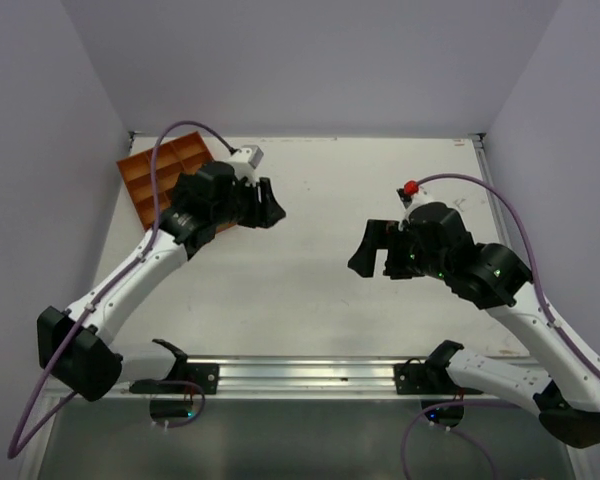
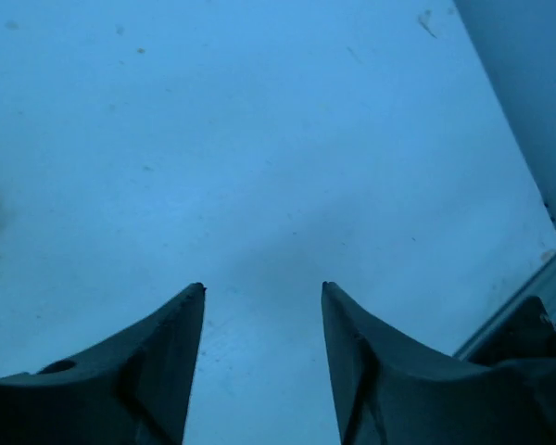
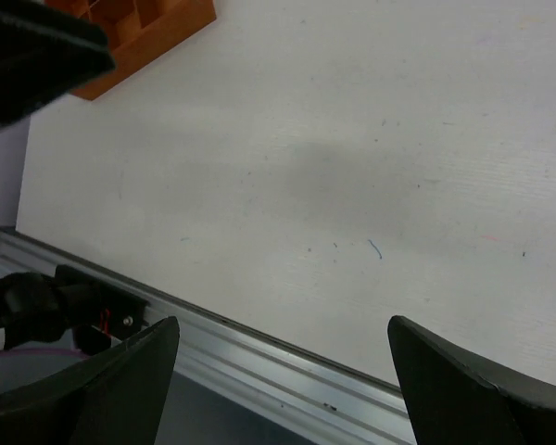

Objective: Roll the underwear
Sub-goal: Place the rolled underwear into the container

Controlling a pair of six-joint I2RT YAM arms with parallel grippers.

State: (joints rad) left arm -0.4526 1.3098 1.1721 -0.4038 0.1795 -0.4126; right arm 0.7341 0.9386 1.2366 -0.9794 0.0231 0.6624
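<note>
Both arms raised over the white table [image 1: 310, 300], well apart.

Left gripper [image 1: 267, 204]: hovers just beside the near corner of an orange compartment tray [image 1: 152, 178] at the far left. Wrist view shows its fingers [image 2: 167, 362] spread, nothing between them, bare tabletop below.

Right gripper [image 1: 376, 250]: hangs mid-right, jaws wide apart and empty, pointing toward the centre. A red knob [image 1: 411, 187] sits just behind it.

Metal rail [image 1: 300, 375] runs along the near edge.

Underwear: not visible in any view, so I cannot tell where it lies.
</note>
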